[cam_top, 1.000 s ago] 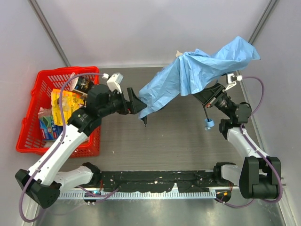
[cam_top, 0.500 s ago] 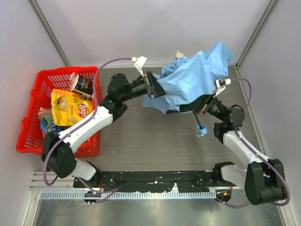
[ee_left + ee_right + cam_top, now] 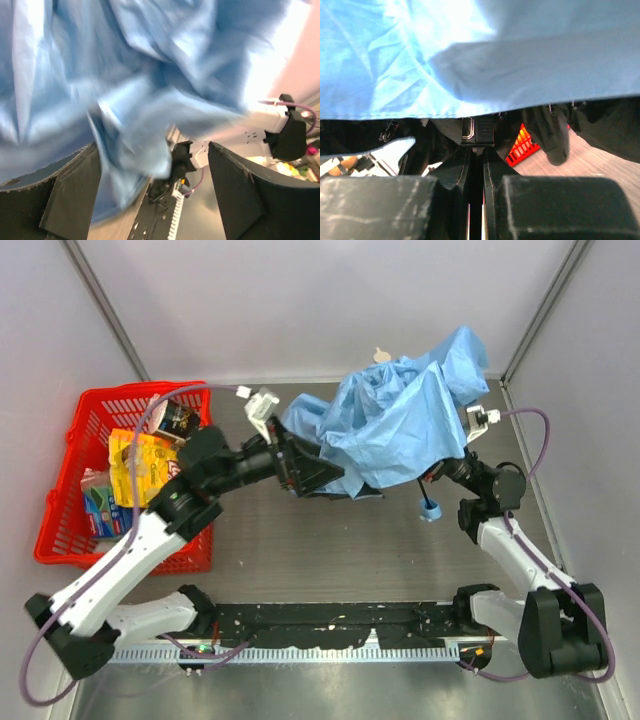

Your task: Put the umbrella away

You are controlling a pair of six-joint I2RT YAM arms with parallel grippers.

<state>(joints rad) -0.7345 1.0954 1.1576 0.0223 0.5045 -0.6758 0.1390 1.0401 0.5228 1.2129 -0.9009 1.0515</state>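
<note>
On my left a red basket [image 3: 100,558] sits at the left edge of the grey worktop [image 3: 380,560], reaching toward its far-left corner. In it I see a yellow chip bag [image 3: 140,462], a dark packet [image 3: 180,420] at the far end, and a blue-green packet [image 3: 100,510] near the basket's left wall.

The umbrella [image 3: 400,425]: sky-blue fabric loosely bunched, black shaft, light-blue handle [image 3: 431,511] at near end.

We see a sky-blue umbrella [image 3: 400,425] at upper right, a red basket [image 3: 60,530] at left with a yellow bag [image 3: 150,465] inside.
</note>
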